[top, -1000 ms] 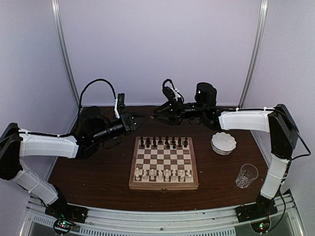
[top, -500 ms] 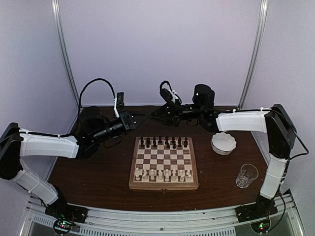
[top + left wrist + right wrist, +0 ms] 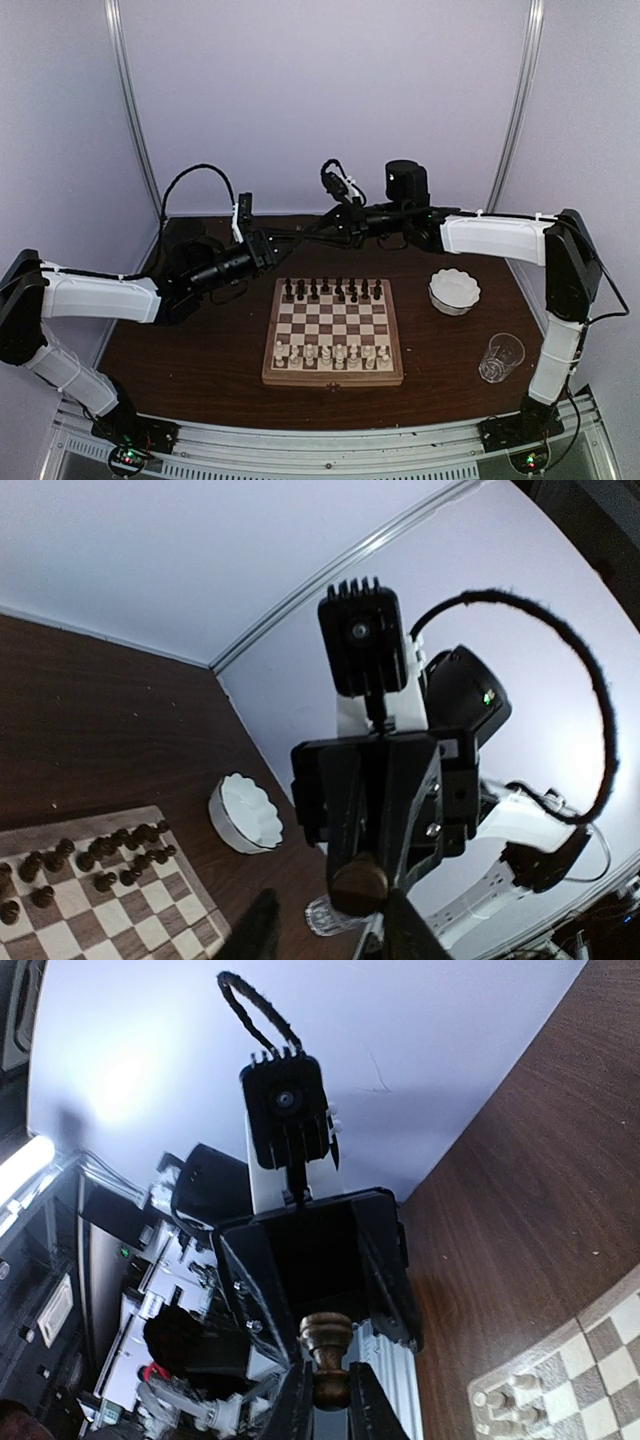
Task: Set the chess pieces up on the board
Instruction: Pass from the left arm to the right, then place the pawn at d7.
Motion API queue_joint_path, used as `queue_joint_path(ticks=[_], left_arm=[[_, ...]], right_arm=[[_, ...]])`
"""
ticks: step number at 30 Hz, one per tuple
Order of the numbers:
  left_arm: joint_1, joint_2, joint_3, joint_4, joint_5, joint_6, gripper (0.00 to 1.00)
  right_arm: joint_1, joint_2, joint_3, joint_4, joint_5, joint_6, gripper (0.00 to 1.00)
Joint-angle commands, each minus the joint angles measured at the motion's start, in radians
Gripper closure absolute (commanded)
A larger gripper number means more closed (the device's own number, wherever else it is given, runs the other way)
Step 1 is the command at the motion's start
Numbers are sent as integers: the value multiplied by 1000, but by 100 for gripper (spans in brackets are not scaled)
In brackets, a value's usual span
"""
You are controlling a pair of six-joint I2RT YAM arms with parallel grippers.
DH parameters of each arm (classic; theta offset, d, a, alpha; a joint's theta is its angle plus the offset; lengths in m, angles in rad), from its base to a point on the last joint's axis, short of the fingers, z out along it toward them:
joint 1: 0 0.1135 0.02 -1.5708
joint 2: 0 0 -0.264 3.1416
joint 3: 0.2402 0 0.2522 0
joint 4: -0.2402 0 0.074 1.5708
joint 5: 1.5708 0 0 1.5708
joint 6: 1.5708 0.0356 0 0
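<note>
- The brown chess piece that you handle now is not on the board. It hangs in the air above the far side of the table, where the two arms meet.
- Your right gripper has its jaws clamped on one end of this piece, and the wide, flat base end stands free above them.
- Your left gripper faces it nose to nose. Its fingers stand apart, one on each side of the piece, and I see no contact with it.
- I judge this is a handover, done in the air so that the right arm gets a grip and a reach suited for placing.
- On the board, the dark pieces stand in the far rows and the white pieces in the near rows, so I think little is left to place.
- The bowl and the glass stand to the right of the board, apart from it. Keep your way down clear of them.
</note>
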Motion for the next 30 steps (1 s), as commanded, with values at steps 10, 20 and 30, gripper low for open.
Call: queue_joint_path(ticks=[10, 20, 30], left_arm=[[-3, -313, -57, -478, -189, 230, 2], [-3, -494, -63, -723, -318, 331, 2], [-3, -541, -64, -783, -346, 349, 2]], right_arm=[[-5, 128, 488, -1269, 454, -1112, 95], [42, 262, 669, -1456, 801, -1329, 94], [139, 424, 822, -1567, 1080, -1461, 93]])
